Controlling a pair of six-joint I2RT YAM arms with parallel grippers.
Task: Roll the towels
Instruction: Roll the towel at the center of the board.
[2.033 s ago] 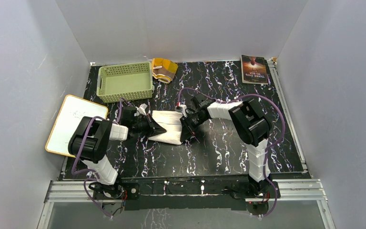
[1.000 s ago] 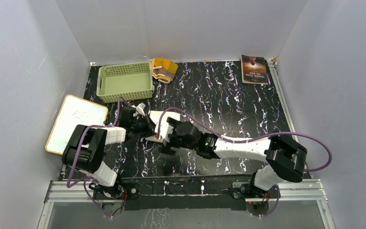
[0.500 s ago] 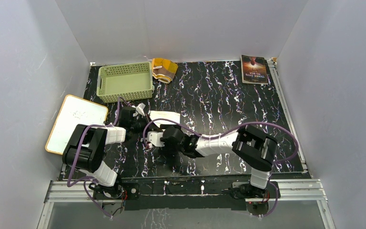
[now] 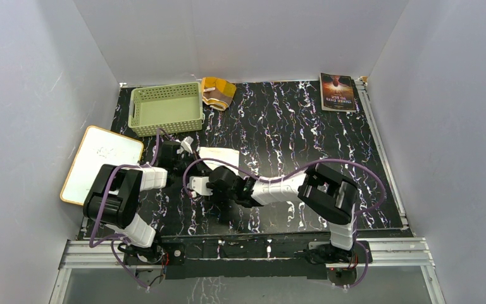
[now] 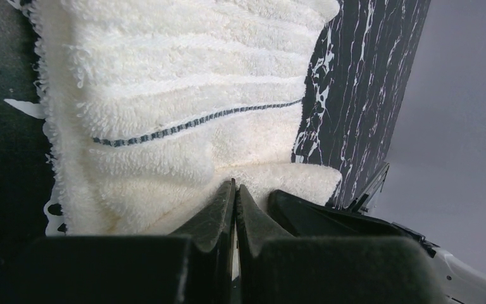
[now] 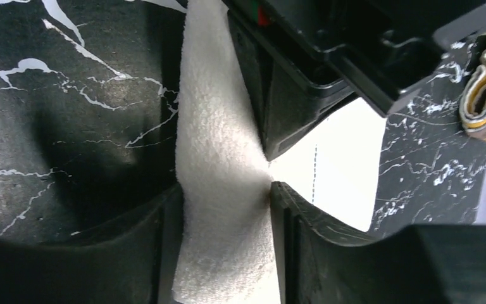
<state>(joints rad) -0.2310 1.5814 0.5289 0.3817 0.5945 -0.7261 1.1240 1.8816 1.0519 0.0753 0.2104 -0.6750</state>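
**Both grippers meet on the white towel**

From the top camera, we see the white towel (image 4: 220, 155) lying on the black marbled table (image 4: 329, 145), left of the middle and partly hidden by both arms. The left gripper (image 4: 190, 159) sits at its left edge. The right gripper (image 4: 197, 185) reaches across from the right to its near-left corner. The yellow-orange towel (image 4: 217, 92) lies at the far edge, just beside the green basket (image 4: 166, 109). A white board (image 4: 101, 163) leans off the table's left side, and a book (image 4: 338, 92) rests at the far right corner.

From the left wrist, we see that gripper's fingers (image 5: 212, 215) pressed together, tips against a fold of the white towel. Whether a layer is caught between them we cannot tell.

From the right wrist, we see the jaws about half wide, astride a raised band of white towel. The cloth fills the gap and touches both fingers (image 6: 164, 247). The left gripper's black tip meets the same towel just ahead.
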